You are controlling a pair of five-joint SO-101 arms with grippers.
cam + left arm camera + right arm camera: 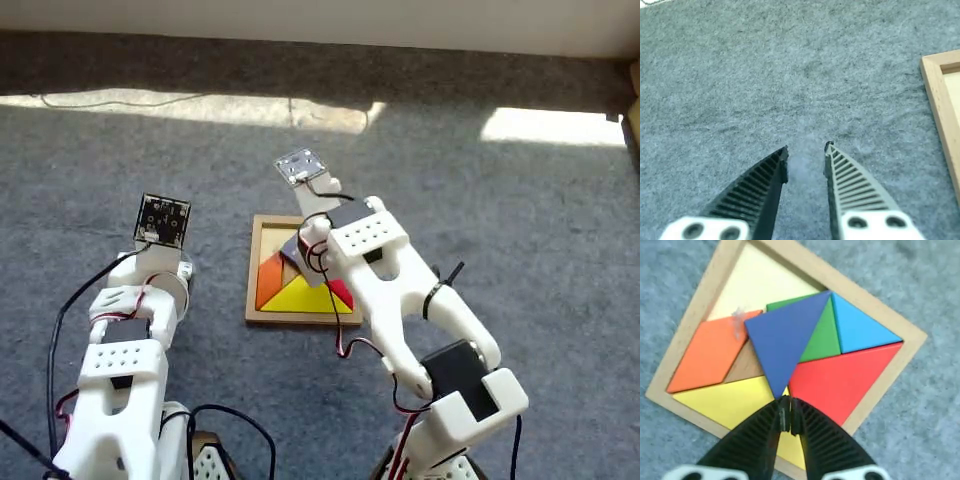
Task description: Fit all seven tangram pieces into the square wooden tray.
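Bright sunlight falls in two patches across the far carpet, while the nearer part lies in soft, even shade.

Grey carpet, pale wooden tray, blue triangle, red triangle, orange parallelogram.

So the blue wooden triangle sits just ahead of the right gripper's fingertips, on top of the other pieces in the square wooden tray. The left gripper's fingers have grey carpet between them.

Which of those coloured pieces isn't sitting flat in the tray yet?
The dark blue triangle: it lies over the green piece and the orange piece, its tip just ahead of the right claw; the others lie flat.
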